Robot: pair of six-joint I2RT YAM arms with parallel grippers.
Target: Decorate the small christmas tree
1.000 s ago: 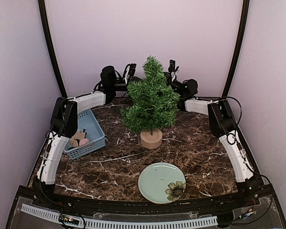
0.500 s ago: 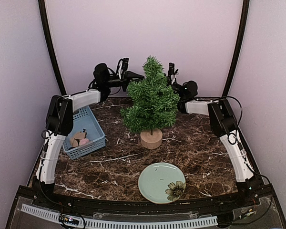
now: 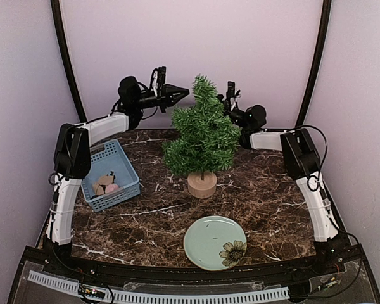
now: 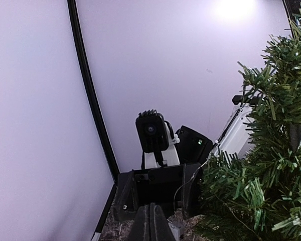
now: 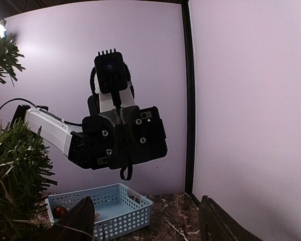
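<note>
- Small christmas tree (image 3: 202,134): upright, long axis vertical, tip pointing up, stump standing mid-table towards the rear.
- Left gripper (image 3: 185,92): fingers pressed together, just beside the treetop.
- Right gripper (image 5: 146,213): fingers spread wide.
- Table (image 3: 266,190): dark veined marble, enclosed by lilac walls (image 3: 253,44).

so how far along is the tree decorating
Nothing looks done: the small christmas tree shows no ornaments. In hand: left fingers shut, right fingers open, both near the treetop, nothing visible in either. Left: hanging the pieces lying in the blue basket.

Left jaws together, right jaws apart.
</note>
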